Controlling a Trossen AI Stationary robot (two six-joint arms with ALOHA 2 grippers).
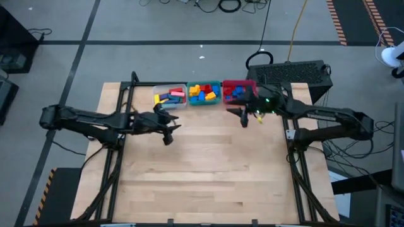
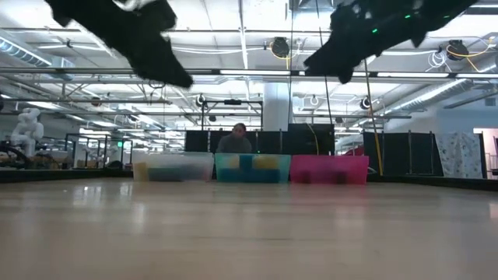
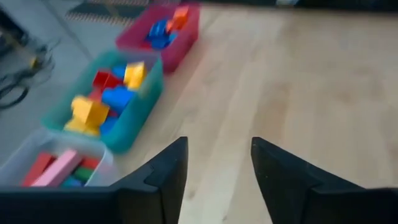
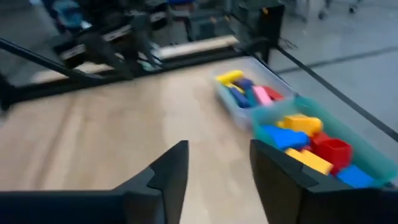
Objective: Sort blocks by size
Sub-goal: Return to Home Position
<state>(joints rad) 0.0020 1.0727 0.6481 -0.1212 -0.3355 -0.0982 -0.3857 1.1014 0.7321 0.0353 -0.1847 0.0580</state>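
The left claw [image 3: 216,152] hangs over the tabletop [image 1: 202,176], near the clear bin [image 2: 173,166]. Its two fingers are spread apart, and there is nothing between them. The right claw [image 4: 217,152] hangs over the tabletop too, just in front of the red bin [image 2: 329,169]. Its fingers are also spread apart, with nothing in them.

Three bins stand side by side along the far edge of the tabletop. The clear bin is on the left, the teal bin [image 2: 252,167] is in the middle, and the red bin is on the right. All the blocks that show are inside the bins. The long blocks [image 3: 59,168], pink, red, yellow and blue, lie in the clear bin. The chunky blocks [image 3: 106,93], yellow, blue and red, fill the teal bin. The small blocks [image 3: 163,30], blue and orange, sit in the red bin.

A person [image 2: 236,138] is in the room behind the bins.
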